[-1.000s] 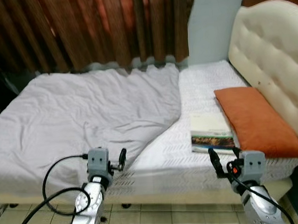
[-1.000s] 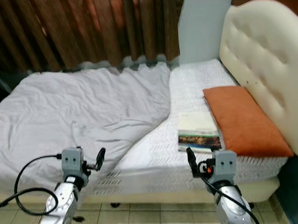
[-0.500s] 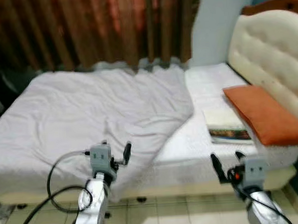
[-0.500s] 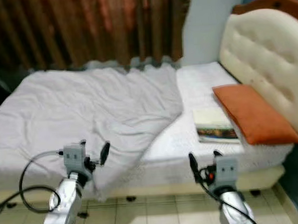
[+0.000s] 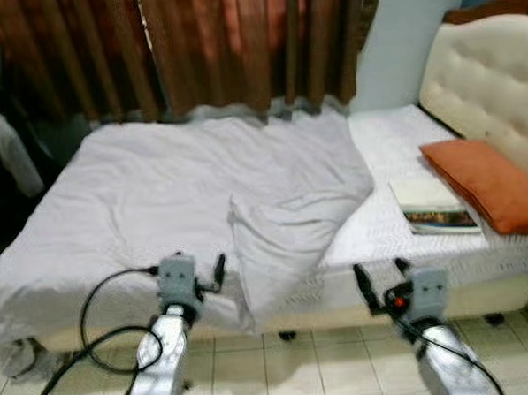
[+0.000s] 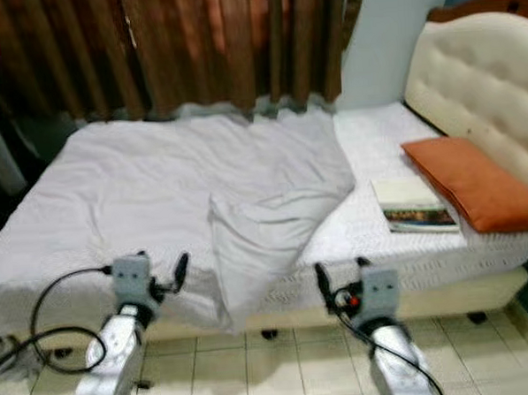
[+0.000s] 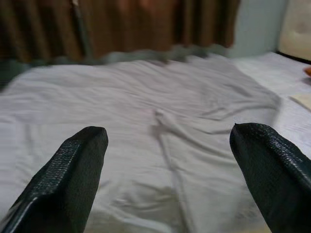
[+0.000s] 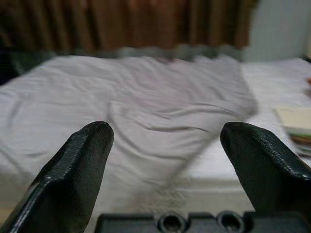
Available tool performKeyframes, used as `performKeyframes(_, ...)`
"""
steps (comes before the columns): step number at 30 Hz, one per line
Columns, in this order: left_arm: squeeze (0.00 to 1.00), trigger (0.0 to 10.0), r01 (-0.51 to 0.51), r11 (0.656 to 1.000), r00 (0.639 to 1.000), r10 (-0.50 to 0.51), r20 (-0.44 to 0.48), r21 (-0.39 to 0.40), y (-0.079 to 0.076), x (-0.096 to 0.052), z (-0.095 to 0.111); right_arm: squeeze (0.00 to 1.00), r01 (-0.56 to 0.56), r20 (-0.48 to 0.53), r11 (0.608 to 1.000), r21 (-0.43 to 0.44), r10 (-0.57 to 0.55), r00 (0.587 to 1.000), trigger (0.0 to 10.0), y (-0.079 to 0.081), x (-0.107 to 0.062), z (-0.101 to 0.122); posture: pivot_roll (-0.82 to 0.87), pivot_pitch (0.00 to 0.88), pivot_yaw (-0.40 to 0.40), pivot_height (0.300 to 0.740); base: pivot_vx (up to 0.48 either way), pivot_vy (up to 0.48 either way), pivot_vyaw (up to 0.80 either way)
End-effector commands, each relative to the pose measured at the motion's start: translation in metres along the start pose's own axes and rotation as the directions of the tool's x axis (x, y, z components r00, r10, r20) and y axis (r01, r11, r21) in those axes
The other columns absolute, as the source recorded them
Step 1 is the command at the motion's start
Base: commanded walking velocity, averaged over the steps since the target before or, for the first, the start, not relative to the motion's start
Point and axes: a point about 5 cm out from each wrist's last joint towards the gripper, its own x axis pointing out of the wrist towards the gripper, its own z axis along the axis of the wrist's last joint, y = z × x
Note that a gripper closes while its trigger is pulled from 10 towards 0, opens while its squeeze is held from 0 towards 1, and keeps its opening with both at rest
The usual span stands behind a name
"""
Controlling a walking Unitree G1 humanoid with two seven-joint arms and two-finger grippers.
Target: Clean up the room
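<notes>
A grey blanket [image 5: 183, 175] covers most of the bed, and a folded flap [image 5: 271, 250] of it hangs over the near edge. A book [image 5: 433, 208] lies on the white sheet [image 5: 385, 142] beside an orange pillow [image 5: 489, 186]. My left gripper [image 5: 197, 270] is held low before the bed's edge, open and empty, facing the blanket [image 7: 160, 121]. Also low, my right gripper [image 5: 381, 275] is open and empty, near the flap. Its fingers [image 8: 77, 165] frame the blanket.
A cream padded headboard [image 5: 484, 80] stands at the right. Brown curtains [image 5: 238, 40] hang behind the bed. The tiled floor [image 5: 291, 373] runs along the near side. A dark shape with a pale cloth [image 5: 9, 158] is at the left. A black cable [image 5: 93, 321] loops by my left arm.
The whole view has shifted: the bed looks farther off and more of its left end shows. The blanket's flap now hangs over the near edge. Both grippers keep their open pose.
</notes>
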Motion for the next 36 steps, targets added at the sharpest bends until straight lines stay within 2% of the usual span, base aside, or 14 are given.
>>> performKeyframes(1, 0.00, 10.0, 0.021, 1.000, 1.000, -0.021, 0.010, -0.013, -0.009, 0.004, 0.004, 0.00, 0.007, 0.010, 1.000, -0.019, -0.007, 1.000, 10.0, -0.006, 0.002, 0.005, -0.11, 0.000, 0.026, 0.740, 0.454, 0.000, 0.00)
performKeyframes(17, 0.00, 10.0, 0.014, 0.999, 1.000, -0.015, -0.011, -0.052, -0.009, 0.005, 0.002, 0.00, -0.012, 0.002, 1.000, 0.015, 0.012, 1.000, 10.0, -0.003, 0.003, 0.004, -0.11, 0.000, 0.035, 0.740, 0.458, 0.000, 0.00)
performKeyframes(18, 0.00, 10.0, 0.026, 0.998, 0.999, -0.028, -0.019, -0.060, -0.010, 0.005, 0.000, 0.00, -0.014, -0.001, 0.998, 0.068, 0.014, 1.000, 10.0, -0.003, 0.001, 0.003, -0.11, 0.000, 0.035, 0.740, 0.458, 0.000, 0.00)
performKeyframes(21, 0.00, 10.0, 0.037, 0.998, 0.999, -0.038, -0.027, -0.048, -0.011, 0.002, -0.001, 0.00, -0.011, -0.012, 0.993, 0.119, 0.012, 1.000, 10.0, -0.004, -0.005, 0.001, -0.11, 0.000, 0.033, 0.740, 0.455, 0.000, 0.00)
performKeyframes(22, 0.00, 10.0, 0.066, 0.997, 0.997, -0.068, -0.030, -0.038, -0.013, -0.008, -0.004, 0.00, 0.001, -0.030, 0.988, 0.152, 0.003, 1.000, 10.0, -0.006, -0.016, -0.002, -0.11, 0.000, 0.034, 0.740, 0.446, 0.000, 0.00)
performKeyframes(23, 0.00, 10.0, 0.066, 0.997, 0.997, -0.068, -0.030, -0.038, -0.013, -0.008, -0.004, 0.00, 0.001, -0.030, 0.988, 0.152, 0.003, 1.000, 10.0, -0.006, -0.016, -0.002, -0.11, 0.000, 0.034, 0.740, 0.446, 0.000, 0.00)
performKeyframes(25, 0.00, 10.0, 0.092, 0.995, 0.994, -0.094, -0.048, -0.037, -0.013, -0.029, -0.010, 0.00, 0.019, -0.057, 0.985, 0.169, -0.009, 0.998, 10.0, -0.008, -0.034, -0.004, -0.12, 0.002, 0.030, 0.740, 0.446, 0.000, 0.00)
performKeyframes(26, 0.00, 10.0, 0.092, 0.995, 0.994, -0.094, -0.048, -0.037, -0.013, -0.029, -0.010, 0.00, 0.019, -0.057, 0.985, 0.169, -0.009, 0.998, 10.0, -0.008, -0.034, -0.004, -0.12, 0.002, 0.030, 0.740, 0.446, 0.000, 0.00)
performKeyframes(28, 0.00, 10.0, 0.086, 0.995, 0.994, -0.089, -0.065, -0.042, -0.009, -0.044, -0.013, 0.00, 0.028, -0.080, 0.985, 0.168, -0.014, 0.997, 10.0, -0.010, -0.051, -0.006, -0.12, 0.005, 0.028, 0.740, 0.446, 0.000, 0.00)
performKeyframes(30, 0.00, 10.0, 0.078, 0.996, 0.994, -0.081, -0.070, -0.044, -0.007, -0.044, -0.014, 0.00, 0.027, -0.082, 0.986, 0.164, -0.014, 0.997, 10.0, -0.010, -0.054, -0.006, -0.11, 0.006, 0.025, 0.740, 0.446, 0.000, 0.00)
performKeyframes(31, 0.00, 10.0, 0.083, 0.996, 0.994, -0.085, -0.062, -0.034, -0.008, -0.032, -0.011, 0.00, 0.023, -0.061, 0.989, 0.146, -0.014, 0.998, 10.0, -0.010, -0.048, -0.002, -0.12, 0.001, 0.029, 0.740, 0.446, 0.000, 0.00)
performKeyframes(33, 0.00, 10.0, 0.089, 0.996, 0.994, -0.090, -0.059, -0.030, -0.009, -0.028, -0.009, 0.00, 0.022, -0.054, 0.990, 0.142, -0.014, 0.998, 10.0, -0.010, -0.045, -0.001, -0.12, 0.001, 0.029, 0.740, 0.446, 0.000, 0.00)
performKeyframes(34, 0.00, 10.0, 0.100, 0.995, 0.994, -0.101, -0.052, -0.029, -0.012, -0.021, -0.005, 0.00, 0.009, -0.033, 0.991, 0.132, -0.005, 0.999, 10.0, -0.008, -0.037, 0.005, -0.12, 0.000, 0.035, 0.740, 0.446, 0.000, 0.00)
performKeyframes(36, 0.00, 10.0, 0.104, 0.994, 0.993, -0.106, -0.052, -0.032, -0.013, -0.020, -0.003, 0.00, 0.003, -0.025, 0.992, 0.125, 0.000, 1.000, 10.0, -0.006, -0.035, 0.008, -0.12, 0.000, 0.036, 0.740, 0.446, 0.000, 0.00)
